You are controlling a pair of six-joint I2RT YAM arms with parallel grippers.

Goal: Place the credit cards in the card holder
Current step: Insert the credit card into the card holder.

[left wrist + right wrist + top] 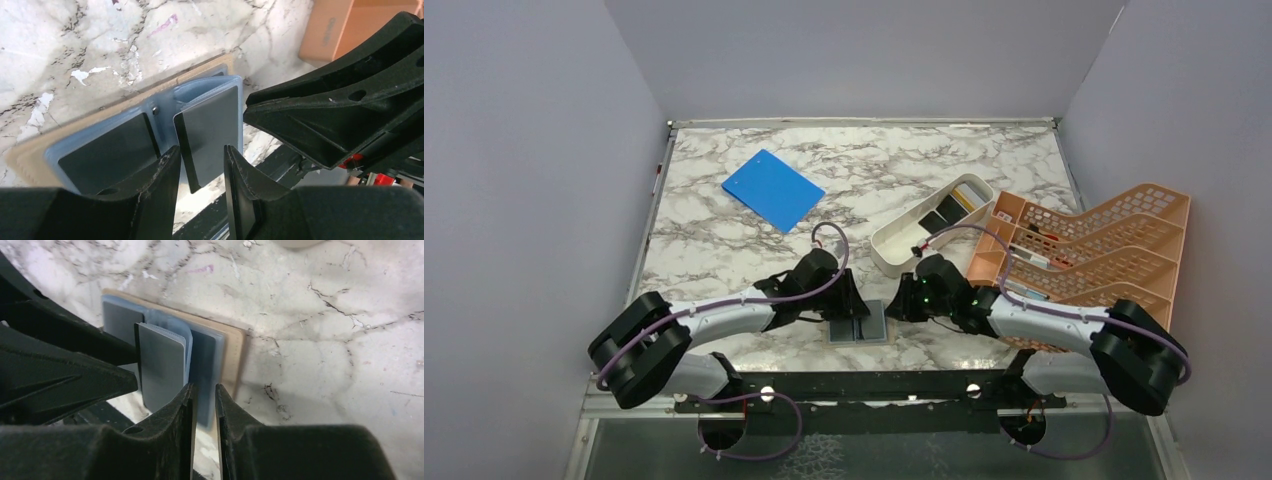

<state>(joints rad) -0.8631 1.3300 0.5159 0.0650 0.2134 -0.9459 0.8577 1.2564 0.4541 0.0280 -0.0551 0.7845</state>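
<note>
Down at the near edge of the table, seeing the card holder lying open and flat, tan side down, bluish see-through pockets facing up. Looking very much like the slotting-in step. Spotting a grey card apparently partway into the pocket next to the fold, near end sticking out towards the table edge. Also noticing a dark card sitting fully home in the neighbouring pocket, so guessing at least one down already.

Watching the left gripper hovering with jaws clearly apart and the grey card's loose end poking into the gap. Honestly not managing to tell whether squeezing the card's edges or just straddling it. Seeing the right gripper with jaws nearly together over the outer pocket flap on its side, thin bluish edge running into the slit. Same story there, not able to say if actually pinching it or only hanging just above.

Reckoning the next move calling for a straight push along the pocket line to seat the grey card. Probably also needing to pin the holder, so no sliding on the table and no buckling of the flap. After that, heading over for more cards waiting in the white tray further back on the right.
</note>
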